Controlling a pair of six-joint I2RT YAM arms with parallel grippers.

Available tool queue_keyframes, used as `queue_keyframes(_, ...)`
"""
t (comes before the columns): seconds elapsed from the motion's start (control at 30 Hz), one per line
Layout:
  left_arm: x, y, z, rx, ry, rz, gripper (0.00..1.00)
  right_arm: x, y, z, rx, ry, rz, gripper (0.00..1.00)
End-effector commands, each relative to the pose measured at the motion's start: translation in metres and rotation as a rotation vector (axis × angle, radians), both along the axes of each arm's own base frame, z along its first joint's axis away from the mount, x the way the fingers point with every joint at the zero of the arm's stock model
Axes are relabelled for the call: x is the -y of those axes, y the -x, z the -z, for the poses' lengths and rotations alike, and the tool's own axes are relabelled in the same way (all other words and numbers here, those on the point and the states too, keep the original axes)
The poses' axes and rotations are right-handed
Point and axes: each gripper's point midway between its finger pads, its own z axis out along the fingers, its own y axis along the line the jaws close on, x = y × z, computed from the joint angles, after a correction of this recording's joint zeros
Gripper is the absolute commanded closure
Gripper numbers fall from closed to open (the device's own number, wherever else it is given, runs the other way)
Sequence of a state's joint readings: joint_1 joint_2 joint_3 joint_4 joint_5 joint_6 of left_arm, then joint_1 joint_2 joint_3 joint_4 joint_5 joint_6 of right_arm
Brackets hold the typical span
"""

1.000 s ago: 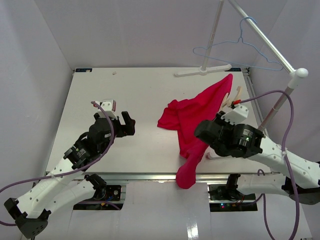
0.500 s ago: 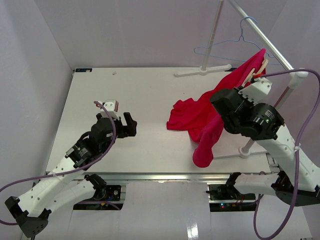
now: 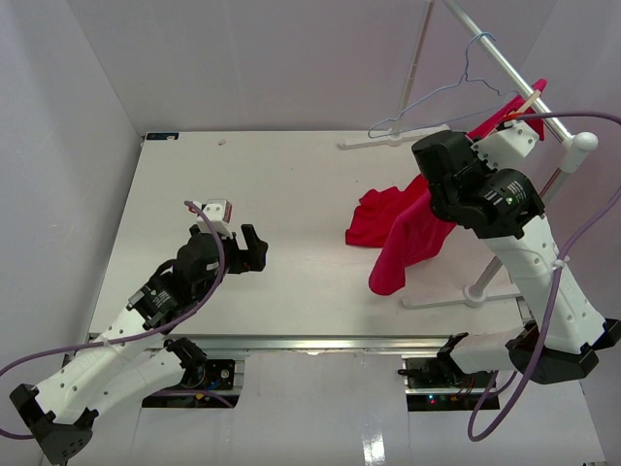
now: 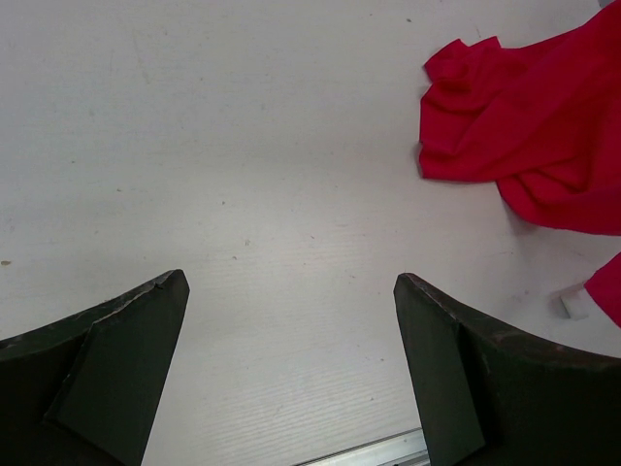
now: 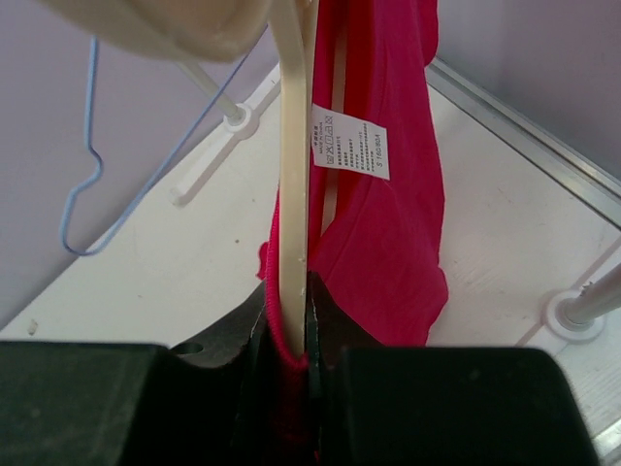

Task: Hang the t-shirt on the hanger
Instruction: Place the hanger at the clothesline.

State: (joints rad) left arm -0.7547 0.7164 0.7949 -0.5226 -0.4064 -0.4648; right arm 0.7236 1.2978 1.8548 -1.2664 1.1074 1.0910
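Upper right of top view: right claw [image 3: 519, 115] up beside the slanted rail [image 3: 500, 60], pinched shut on the hanger [image 3: 526, 98]. Same in right wrist cam: dark fingers [image 5: 243, 325] at lower centre, closed hard on the pale wood strip, w/ a bit of red cloth caught in the pinch too. Hook on the rail or not: can't tell from either view.

T-shirt [image 3: 412, 228] draped from the hanger, trailing down thru centre right of top view, far end bunched on the table [image 3: 272, 175]. In wrist cam, red cloth just right of the wood, white tag [image 5: 349, 142] facing the cam near top centre.

Blue wire hanger [image 3: 437, 95] on the rail, left of the right claw in top view; at left edge in wrist cam. White rack foot [image 3: 393, 139] at the table's far edge, top centre.

Centre left of top view: left claw [image 3: 254, 250] held well above the table, well apart from the t-shirt. In left wrist cam, fingers [image 4: 116, 359] spread wide at the bottom corners, only bare table between, nothing gripped; red cloth lying flat-ish at upper right of that frame.
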Motion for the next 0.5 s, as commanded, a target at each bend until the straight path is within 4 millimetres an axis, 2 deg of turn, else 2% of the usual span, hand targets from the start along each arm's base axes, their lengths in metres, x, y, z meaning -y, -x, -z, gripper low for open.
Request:
queue_keyframes(0.0,0.007,0.003,0.007,-0.015,0.016,0.031,0.02,0.006,-0.016,-0.041,0.166,-0.057,0.096,0.92)
queue_keyframes(0.17,0.012,0.005,0.011,-0.021,0.025,0.058,0.02,0.012,-0.023,-0.045,0.211,-0.048,0.159,0.92)
queue_keyframes(0.47,0.016,0.005,0.013,-0.033,0.039,0.069,0.02,0.027,-0.035,-0.034,0.229,-0.094,0.246,0.92)
